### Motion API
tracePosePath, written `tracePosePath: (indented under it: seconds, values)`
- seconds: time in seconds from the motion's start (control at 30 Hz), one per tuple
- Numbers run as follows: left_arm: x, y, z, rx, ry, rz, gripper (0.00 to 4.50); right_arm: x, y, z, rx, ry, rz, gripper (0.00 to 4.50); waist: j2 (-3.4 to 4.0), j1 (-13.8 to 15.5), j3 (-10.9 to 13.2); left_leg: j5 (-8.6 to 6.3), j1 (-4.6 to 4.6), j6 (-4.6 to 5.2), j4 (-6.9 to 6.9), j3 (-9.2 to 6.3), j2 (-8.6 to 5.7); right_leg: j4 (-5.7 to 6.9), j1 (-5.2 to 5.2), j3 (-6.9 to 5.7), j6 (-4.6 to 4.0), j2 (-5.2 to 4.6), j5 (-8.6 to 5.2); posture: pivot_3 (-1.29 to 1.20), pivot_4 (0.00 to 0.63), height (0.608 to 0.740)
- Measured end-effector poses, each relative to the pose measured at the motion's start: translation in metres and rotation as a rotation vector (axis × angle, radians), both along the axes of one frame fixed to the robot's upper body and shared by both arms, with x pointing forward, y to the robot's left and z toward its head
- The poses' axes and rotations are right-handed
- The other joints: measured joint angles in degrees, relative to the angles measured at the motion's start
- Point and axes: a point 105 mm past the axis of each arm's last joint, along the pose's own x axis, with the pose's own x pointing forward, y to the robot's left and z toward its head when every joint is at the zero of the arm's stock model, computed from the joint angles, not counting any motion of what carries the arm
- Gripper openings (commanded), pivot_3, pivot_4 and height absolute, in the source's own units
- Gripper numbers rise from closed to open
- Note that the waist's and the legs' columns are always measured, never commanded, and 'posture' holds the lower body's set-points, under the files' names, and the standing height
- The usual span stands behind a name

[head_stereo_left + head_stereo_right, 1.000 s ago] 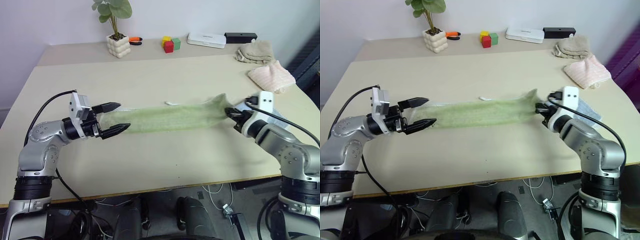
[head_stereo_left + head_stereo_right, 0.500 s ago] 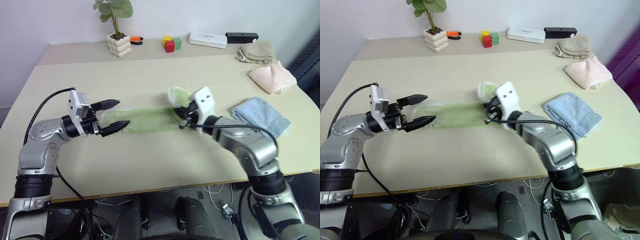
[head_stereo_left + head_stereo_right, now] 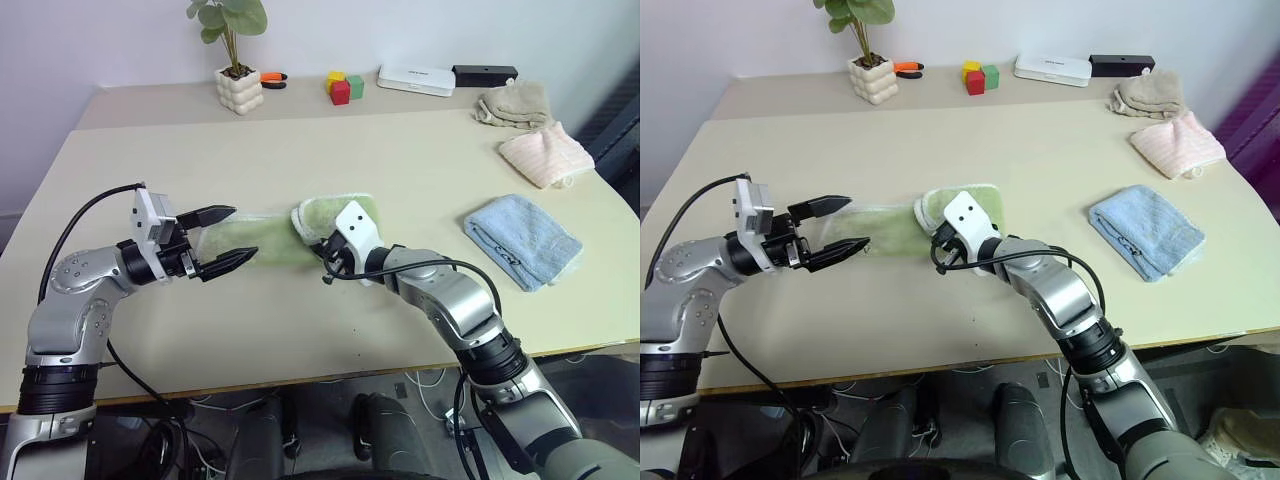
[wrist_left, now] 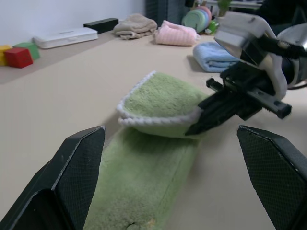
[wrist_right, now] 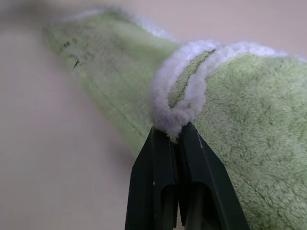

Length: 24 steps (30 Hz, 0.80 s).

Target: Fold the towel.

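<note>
The towel (image 3: pixel 268 241) is a light green strip with white edging, lying across the middle of the table (image 3: pixel 300 320). Its right end (image 3: pixel 338 212) is doubled back over the strip. My right gripper (image 3: pixel 322 250) is shut on the white-edged hem of that end, and the right wrist view shows the hem (image 5: pixel 184 91) pinched at the closed tips (image 5: pixel 172 134). My left gripper (image 3: pixel 245 233) hovers open over the strip's left end, its fingers (image 4: pixel 76 163) spread wide either side of the cloth (image 4: pixel 144 177), gripping nothing.
A folded light blue cloth (image 3: pixel 520 240) lies right of my right arm. Pale pink (image 3: pixel 543 155) and beige (image 3: pixel 512 103) cloths sit at the far right. Along the back stand a potted plant (image 3: pixel 238 90), coloured blocks (image 3: pixel 342 88), a white box (image 3: pixel 413 80) and a black box (image 3: pixel 484 74).
My right gripper has swept left, carrying the towel's right end over the strip so that it now lies doubled. The left gripper has stayed put, still open.
</note>
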Motion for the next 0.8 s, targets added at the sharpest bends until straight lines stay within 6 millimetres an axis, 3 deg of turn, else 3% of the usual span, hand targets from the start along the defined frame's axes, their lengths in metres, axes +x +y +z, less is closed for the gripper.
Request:
tracePosePath:
  seconds: [0.03,0.13,0.37,0.5,0.63,0.73,0.8]
  values:
    - [0.000,0.001,0.001,0.000,0.000,0.002,4.50,0.001,0.000,-0.001,-0.006,-0.005,0.000,0.02,0.00,0.01,0.00,0.00,0.00,-0.02,0.00,0.00,0.00,0.00,0.00,0.00,0.00,0.00,0.00,0.00,0.150,0.740]
    - [0.000,0.001,0.000,-0.006,0.013,0.004,4.50,0.001,0.002,0.000,0.000,-0.011,-0.001,0.84,0.00,-0.01,0.00,0.00,-0.01,-0.03,0.00,0.01,0.00,0.01,-0.01,0.00,0.01,0.00,0.00,0.00,0.150,0.740]
    - [0.001,0.000,0.001,-0.008,0.015,-0.001,4.50,-0.009,0.006,0.004,0.044,0.014,0.068,4.42,0.00,0.10,0.00,0.02,-0.02,-0.07,0.00,0.04,0.00,0.00,-0.01,0.01,0.02,0.02,0.01,0.00,0.150,0.740]
    - [0.004,-0.002,0.004,-0.009,0.008,-0.008,4.50,-0.025,0.001,0.014,0.127,0.076,0.159,4.47,-0.01,0.15,0.00,-0.07,-0.01,0.03,0.00,0.03,0.00,0.00,-0.02,0.01,-0.01,0.02,0.02,0.00,0.150,0.740]
    - [0.005,-0.002,0.003,-0.009,0.014,-0.017,4.50,0.002,-0.027,0.047,0.249,0.039,0.036,4.47,-0.01,0.17,0.00,-0.10,-0.01,0.07,0.02,0.03,0.00,0.01,-0.02,0.00,-0.03,0.02,0.03,0.00,0.150,0.740]
    - [0.006,-0.003,0.002,-0.008,0.020,-0.023,4.50,0.030,-0.049,0.062,0.288,-0.016,-0.103,3.57,-0.01,0.12,0.00,0.03,0.00,-0.05,0.01,0.06,0.00,0.01,-0.03,0.00,-0.02,0.04,0.04,0.00,0.150,0.740]
    - [0.006,-0.004,0.001,-0.008,0.020,-0.026,4.50,0.042,-0.059,0.055,0.283,-0.017,-0.175,2.51,-0.01,0.11,0.00,0.06,-0.01,-0.03,-0.02,0.12,0.00,0.01,-0.04,0.00,-0.01,0.04,0.04,0.00,0.150,0.740]
